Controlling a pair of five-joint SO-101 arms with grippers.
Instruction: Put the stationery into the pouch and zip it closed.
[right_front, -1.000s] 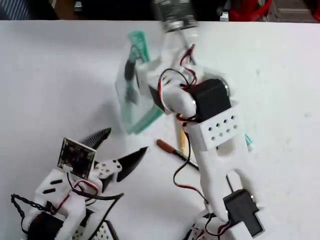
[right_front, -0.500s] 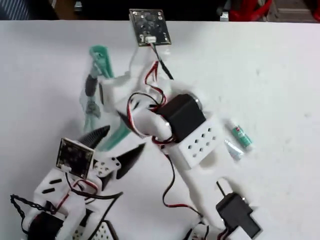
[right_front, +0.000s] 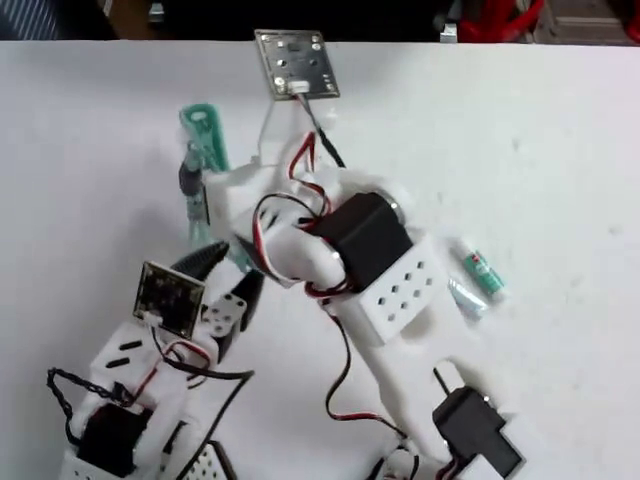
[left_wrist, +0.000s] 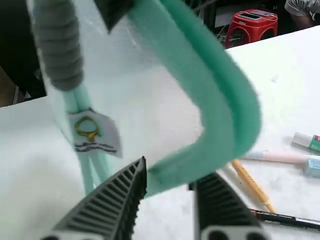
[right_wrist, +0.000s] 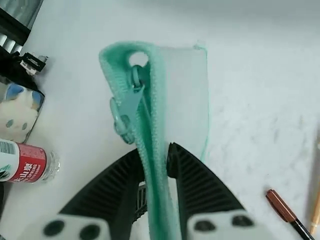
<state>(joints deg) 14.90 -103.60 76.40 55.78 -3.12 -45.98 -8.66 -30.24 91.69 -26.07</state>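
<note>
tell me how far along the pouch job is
Done: a grey-gripped pen seems to be inside the pouch. In hand: the right claw is shut on its zipper edge, the left claw at another edge. Left: a yellow pencil and a green tube lie on the table, then zipping.

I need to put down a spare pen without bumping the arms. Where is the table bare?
Two bare patches of table: the right side beyond the tube, and the left side, between the pouch and the table's edge, past the left gripper. The middle is crowded: the right gripper clamps the pouch there, with pens close by.
</note>
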